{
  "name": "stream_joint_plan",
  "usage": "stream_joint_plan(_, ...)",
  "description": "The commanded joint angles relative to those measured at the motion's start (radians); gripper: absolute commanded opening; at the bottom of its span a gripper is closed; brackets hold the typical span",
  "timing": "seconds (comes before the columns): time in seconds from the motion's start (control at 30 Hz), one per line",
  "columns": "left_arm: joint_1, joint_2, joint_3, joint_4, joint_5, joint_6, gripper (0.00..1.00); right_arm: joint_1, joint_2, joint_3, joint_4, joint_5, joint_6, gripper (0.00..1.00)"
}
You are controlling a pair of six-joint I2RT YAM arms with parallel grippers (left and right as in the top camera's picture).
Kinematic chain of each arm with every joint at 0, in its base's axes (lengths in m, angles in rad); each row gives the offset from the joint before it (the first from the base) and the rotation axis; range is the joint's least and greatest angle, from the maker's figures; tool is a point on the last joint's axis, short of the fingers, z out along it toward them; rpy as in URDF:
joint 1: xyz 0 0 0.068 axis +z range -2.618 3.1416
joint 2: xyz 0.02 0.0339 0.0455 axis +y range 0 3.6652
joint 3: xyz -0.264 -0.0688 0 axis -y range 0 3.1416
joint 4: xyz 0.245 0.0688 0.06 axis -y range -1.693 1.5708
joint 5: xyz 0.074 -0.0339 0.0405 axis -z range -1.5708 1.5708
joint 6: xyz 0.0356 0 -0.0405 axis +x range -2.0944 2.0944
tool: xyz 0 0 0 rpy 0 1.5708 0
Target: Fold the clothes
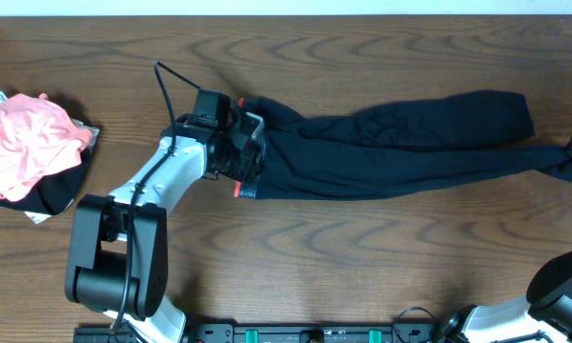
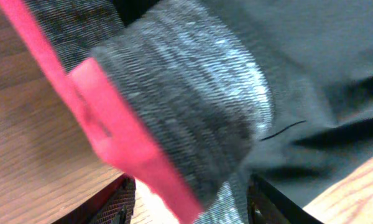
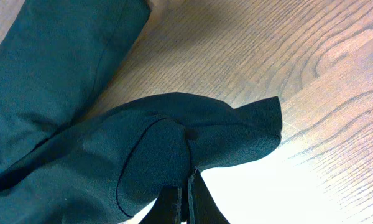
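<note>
Band: grey ribbed knit band [image 2: 186,106] with a bright red edge strip [image 2: 118,149] sits right up against the left wrist lens, big and blurred.
Left claw: the left claw [image 1: 251,157] is part open over that band, cloth lying between the two sides, and I see no pinch.
Garment: long black stretch garment [image 1: 400,143] runs across the middle from the left claw out to the right edge, creased and lumpy, lying partly on the wood.
Right claw: the right claw [image 3: 188,202] is pressed together, pinching the garment's far hem, which is held high off the wood.
Surface: dark brown wood-grain surface [image 1: 362,267], swirling grain, soft glare near the right claw.
Room: a pale strip [image 1: 286,6] shows beyond the far edge, and I can tell no more of it.
Around: crumpled pink cloth [image 1: 24,143] lies at far left on a dark folded cloth [image 1: 57,195], well apart from the garment. A thin black cable [image 1: 167,90] loops up off the left arm.
In the way: white-and-black left arm [image 1: 162,181] covers the garment's left end from above.
Writing: the red strip is too blurred to read.
</note>
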Motion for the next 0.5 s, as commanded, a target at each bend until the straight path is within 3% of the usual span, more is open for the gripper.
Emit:
stream_joint_plan(0.0, -0.031, 0.007, 0.0, 0.007, 0.03, 0.002, 0.58, -0.005, -0.004, 0.003, 0.0, 0.014, 0.002, 0.02)
stream_joint_plan(0.47, -0.07, 0.007, -0.005, -0.018, 0.015, 0.002, 0.58, -0.005, -0.004, 0.003, 0.0, 0.005, 0.002, 0.02)
